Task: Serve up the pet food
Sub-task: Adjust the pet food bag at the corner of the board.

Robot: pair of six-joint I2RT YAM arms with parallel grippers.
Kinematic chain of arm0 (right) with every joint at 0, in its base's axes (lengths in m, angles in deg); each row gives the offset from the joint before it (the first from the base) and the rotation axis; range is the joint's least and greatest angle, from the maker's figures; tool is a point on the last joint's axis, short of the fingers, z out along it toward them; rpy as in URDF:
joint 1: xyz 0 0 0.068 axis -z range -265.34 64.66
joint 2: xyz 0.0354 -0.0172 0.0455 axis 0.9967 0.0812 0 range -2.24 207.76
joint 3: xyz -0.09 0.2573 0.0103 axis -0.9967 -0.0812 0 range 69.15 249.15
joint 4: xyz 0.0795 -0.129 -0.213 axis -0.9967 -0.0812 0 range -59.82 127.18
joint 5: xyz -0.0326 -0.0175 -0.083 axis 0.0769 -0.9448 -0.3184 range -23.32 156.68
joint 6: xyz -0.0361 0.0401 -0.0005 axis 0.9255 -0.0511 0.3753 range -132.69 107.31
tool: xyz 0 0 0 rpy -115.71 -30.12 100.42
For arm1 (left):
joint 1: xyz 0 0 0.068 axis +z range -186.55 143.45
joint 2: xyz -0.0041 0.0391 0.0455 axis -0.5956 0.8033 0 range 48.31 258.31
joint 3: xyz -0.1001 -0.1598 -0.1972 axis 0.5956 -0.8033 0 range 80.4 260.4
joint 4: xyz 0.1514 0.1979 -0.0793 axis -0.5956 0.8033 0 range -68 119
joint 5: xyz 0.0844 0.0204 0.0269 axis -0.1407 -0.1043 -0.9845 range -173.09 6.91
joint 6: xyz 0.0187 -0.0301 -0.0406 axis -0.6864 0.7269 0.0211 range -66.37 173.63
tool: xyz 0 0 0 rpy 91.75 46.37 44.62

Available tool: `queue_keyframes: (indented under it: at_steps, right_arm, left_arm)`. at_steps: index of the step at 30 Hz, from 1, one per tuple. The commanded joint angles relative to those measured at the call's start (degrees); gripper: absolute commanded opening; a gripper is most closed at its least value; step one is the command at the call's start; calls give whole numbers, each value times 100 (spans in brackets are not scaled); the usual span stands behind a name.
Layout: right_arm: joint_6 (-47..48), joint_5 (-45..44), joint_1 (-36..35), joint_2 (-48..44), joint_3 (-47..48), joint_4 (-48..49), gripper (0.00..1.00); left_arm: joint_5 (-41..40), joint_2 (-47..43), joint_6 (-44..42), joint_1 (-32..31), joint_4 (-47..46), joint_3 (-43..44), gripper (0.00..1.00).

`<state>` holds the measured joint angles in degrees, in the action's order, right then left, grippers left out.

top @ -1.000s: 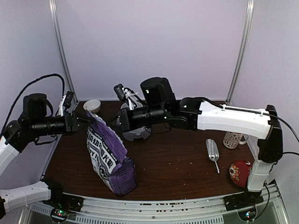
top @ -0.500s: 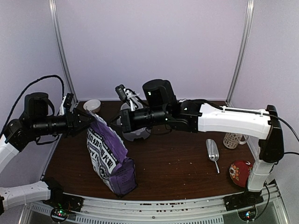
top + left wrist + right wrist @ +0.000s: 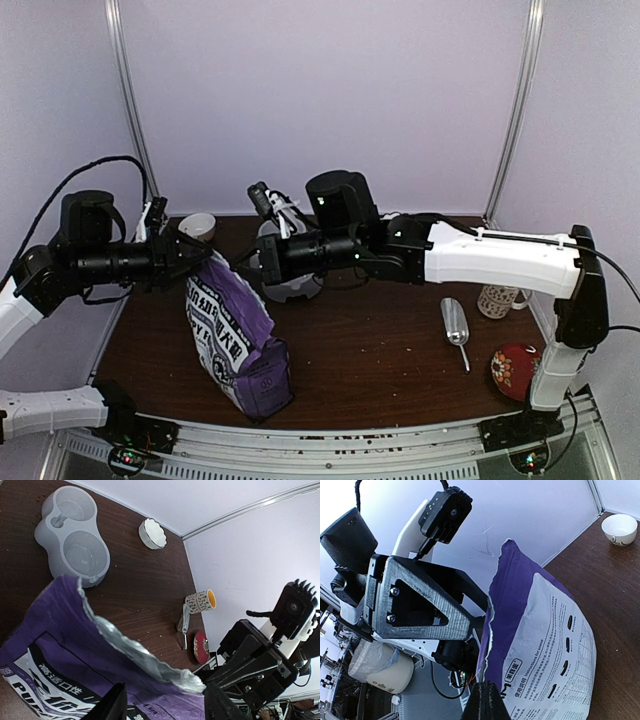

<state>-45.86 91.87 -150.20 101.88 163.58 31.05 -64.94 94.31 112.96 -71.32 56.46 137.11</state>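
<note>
a: while the purple bag (image 3: 238, 335) stands near the tabletop's (image 3: 380, 350) front-left corner, what grips it?
b: right hand (image 3: 485, 700) is pinched tight on its torn top edge; left hand (image 3: 162, 705) straddles the rim, fingers parted. kibble itself isn't visible.

Dark wood table (image 3: 380, 350) – purple bag (image 3: 235, 330), grey double bowl (image 3: 75, 540), scoop (image 3: 455, 325), mug (image 3: 498, 298), w/ scattered crumbs.

one purple bag (image 3: 235, 335), one scoop (image 3: 455, 325), one cup (image 3: 497, 298)
</note>
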Motion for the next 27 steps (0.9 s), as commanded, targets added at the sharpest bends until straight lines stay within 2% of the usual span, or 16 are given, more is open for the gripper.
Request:
queue_keyframes:
  at_steps: [1, 9, 16, 23, 27]
  right_arm:
    - [90, -18, -49, -148, -171, -308, 0]
    - [125, -23, -115, -48, -38, -338, 0]
    - [135, -32, -137, 29, 61, -348, 0]
    - [226, 32, -219, 100, 168, -437, 0]
    - [291, 17, -282, 182, 259, -559, 0]
  left_arm:
    - [-114, 20, 100, -57, -198, 71, 55]
    - [-5, 133, 148, -66, -205, -45, 53]
    - [-5, 111, 158, -83, -207, -187, 46]
    - [-12, 151, 197, -90, -342, -380, 47]
    - [4, 135, 225, -95, -387, -444, 42]
